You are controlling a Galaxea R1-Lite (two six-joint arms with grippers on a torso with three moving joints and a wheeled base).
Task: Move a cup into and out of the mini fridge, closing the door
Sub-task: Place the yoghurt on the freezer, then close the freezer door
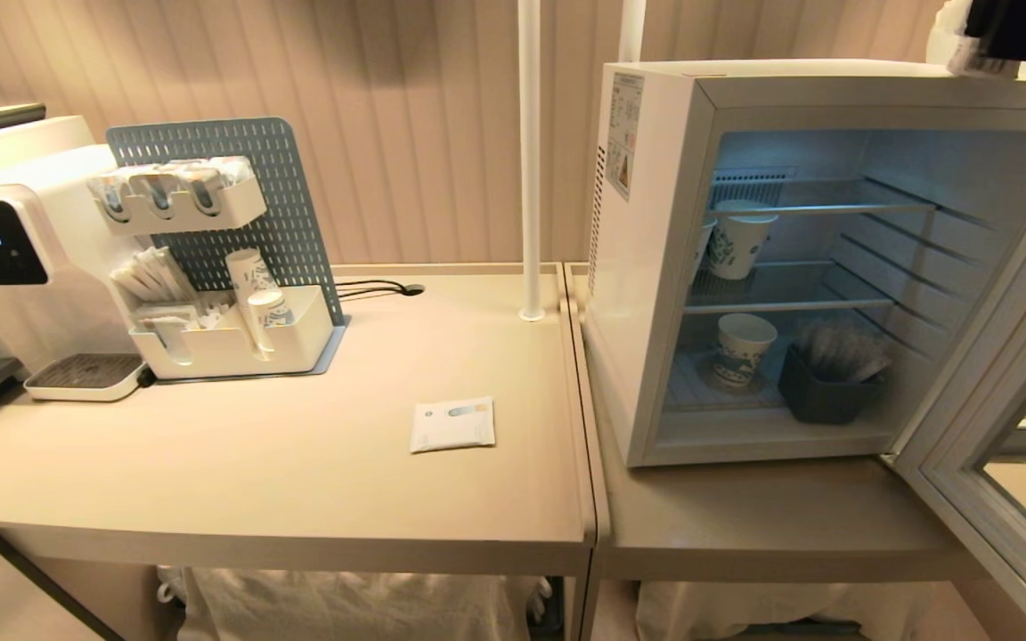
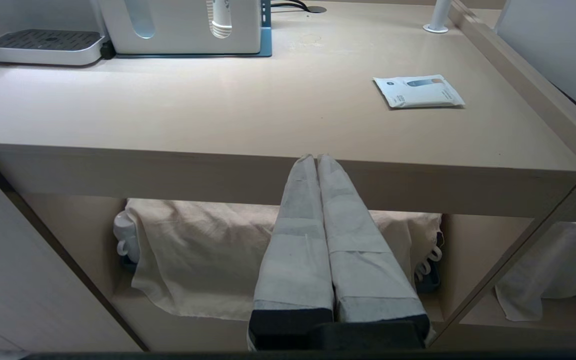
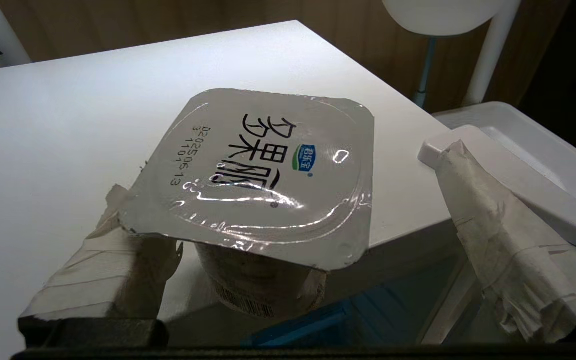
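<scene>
The square silver foil lid (image 3: 263, 170) of the small plastic yogurt cup (image 3: 263, 287) bears three large black Chinese characters, a little blue-and-green brand oval beside them, and a stamped date code along one edge that I can't read in full. A barcode strip runs round the cup's pale, tapered side under the lid.

The cup stands on the flat white top of the boxy white mini fridge (image 1: 647, 267), right between the tape-wrapped fingers of the right claw (image 3: 283, 172). That claw is spread wide and grips nothing. One finger (image 3: 103, 260) sits tucked under the lid's crinkled corner, while the other finger (image 3: 498, 225) stands well clear on the far side.

Below the claw, the fridge's pale-framed glass door (image 1: 994, 445) hangs swung open. The lit interior shows thin wire shelves, patterned paper cups (image 1: 738, 240) and a dark square bin (image 1: 825, 392) full of slim packets. A printed label sticker (image 1: 624, 133) sits on the fridge's outer side wall.

Far from that claw, the left claw (image 2: 316, 157) has its wrapped fingers pressed together, empty, in front of the beige tabletop (image 2: 218, 115) edge. Beyond its tips, a flat white sachet (image 2: 418, 91) lies on the table.
</scene>
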